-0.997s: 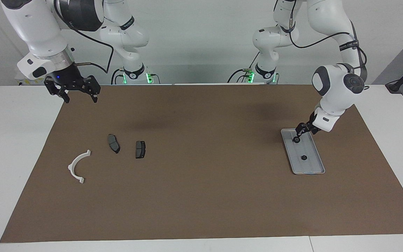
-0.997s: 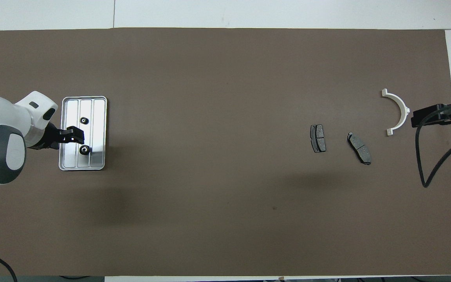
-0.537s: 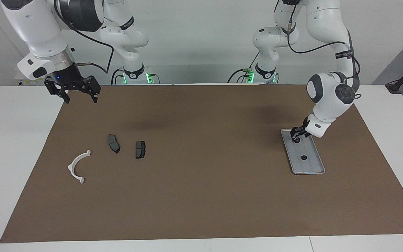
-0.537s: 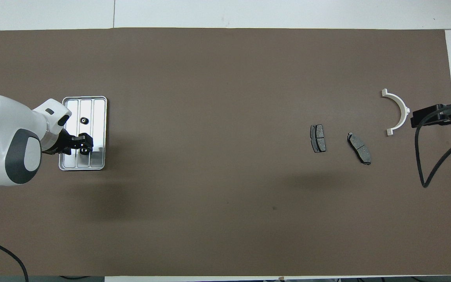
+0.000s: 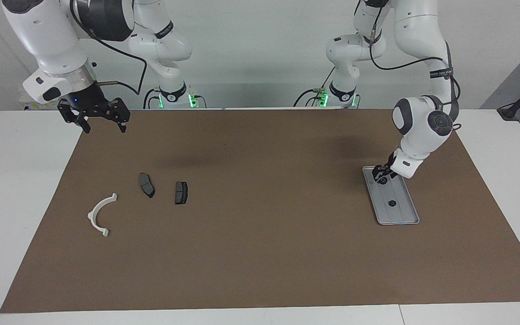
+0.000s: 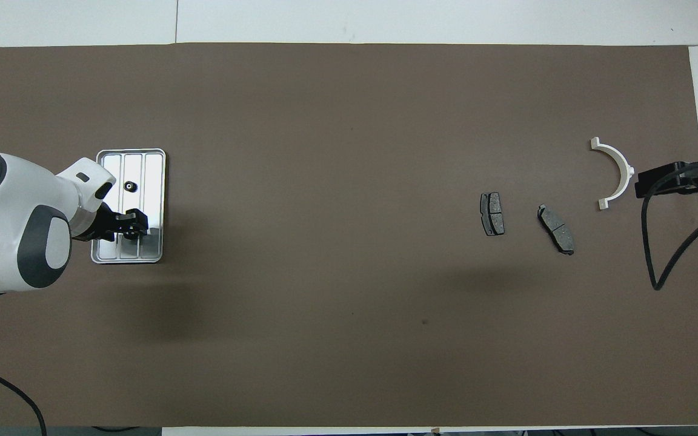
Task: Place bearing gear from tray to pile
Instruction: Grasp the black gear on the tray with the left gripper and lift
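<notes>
The silver tray (image 5: 402, 216) (image 6: 154, 166) lies toward the left arm's end of the table. Two small dark bearing gears sit in it. One gear (image 5: 392, 203) (image 6: 131, 186) is in the tray's middle. The other gear (image 5: 383, 180) is at the tray's end nearer to the robots. My left gripper (image 5: 381, 174) (image 6: 133, 223) is down at this nearer gear and mostly covers it from above. The pile is a white arc (image 5: 101, 214) (image 6: 615, 172) and two dark pads (image 5: 146, 184) (image 5: 181, 192) (image 6: 492, 214) (image 6: 556, 229). My right gripper (image 5: 102, 121) waits open in the air, over the mat at its own end of the table.
A brown mat (image 5: 260, 234) covers the table, with white table top (image 5: 16, 203) around it. A black cable (image 6: 658, 242) hangs over the mat beside the white arc.
The left arm has swung its wrist in and brought its gripper from beside the nearer gear down onto it. The right arm has not moved.
</notes>
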Motion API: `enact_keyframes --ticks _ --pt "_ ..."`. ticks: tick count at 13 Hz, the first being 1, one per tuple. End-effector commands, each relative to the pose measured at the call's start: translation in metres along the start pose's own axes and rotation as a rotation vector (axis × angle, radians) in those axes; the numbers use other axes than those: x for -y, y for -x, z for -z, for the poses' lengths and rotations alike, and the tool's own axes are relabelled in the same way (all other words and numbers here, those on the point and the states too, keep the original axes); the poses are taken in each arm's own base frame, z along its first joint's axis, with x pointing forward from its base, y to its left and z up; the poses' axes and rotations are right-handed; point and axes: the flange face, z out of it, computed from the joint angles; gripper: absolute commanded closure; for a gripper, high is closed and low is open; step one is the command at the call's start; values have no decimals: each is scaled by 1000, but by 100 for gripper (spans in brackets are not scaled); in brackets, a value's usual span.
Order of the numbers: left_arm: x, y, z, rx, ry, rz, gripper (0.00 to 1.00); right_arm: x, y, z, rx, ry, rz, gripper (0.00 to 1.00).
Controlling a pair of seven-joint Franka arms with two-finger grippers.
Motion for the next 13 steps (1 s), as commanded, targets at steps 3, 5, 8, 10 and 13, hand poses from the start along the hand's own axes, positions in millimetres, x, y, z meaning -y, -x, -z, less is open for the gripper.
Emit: enact_keyframes --ticks 3,5,8,10,13 --pt "-3 0 -8 -12 1 -13 35 -4 3 0 -16 -4 6 0" --pt "-4 -1 -7 -26 3 -15 37 -2 4 -3 -11 -4 3 0" --pt "-3 -2 -11 -18 3 -13 49 -1 9 -9 1 -5 1 0" --pt "-4 -1 -11 -15 2 -16 75 -1 9 -9 -1 -6 1 0" --pt "-5 -10 2 0 3 -14 96 -1 9 -10 4 -6 1 0"
